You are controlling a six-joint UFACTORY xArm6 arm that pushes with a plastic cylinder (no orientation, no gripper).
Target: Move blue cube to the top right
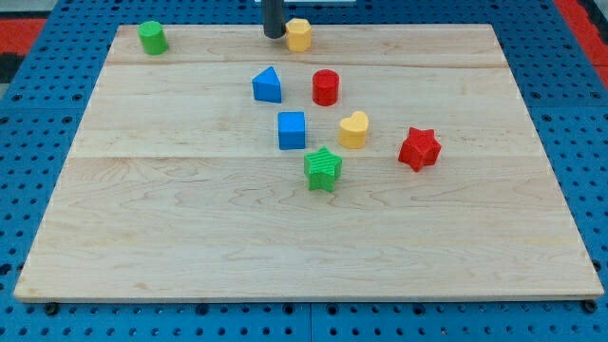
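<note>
Board: a pale wooden board (190,237) fills most of the view, lying on a blue pegboard surface (38,161) with red showing at the view's top corners.
Rod: the dark rod comes down from the view's top edge, a little left of centre; my tip (274,36) sits on the board near its top edge, just beside the left side of the yellow block (299,34), touching it or nearly so; I cannot tell which.
Claw: the arm carries none, only the plain rod, so there is nothing to spread or pinch.
Blue cube: the blue cube (292,130) stands near the board's middle, well below my tip and well apart from the top right corner.
Neighbours of the cube: the blue wedge-shaped block (267,85) is just above it and slightly left; the green star (323,169) is near its lower right; the yellow heart (353,130) is to its right, with a gap between.
In the way: toward the view's top right of the cube stand the red cylinder (326,87) and the yellow heart; the red star (419,148) lies farther right.
Far corner: a green cylinder (152,38) stands alone at the board's top left, well apart from everything else.
</note>
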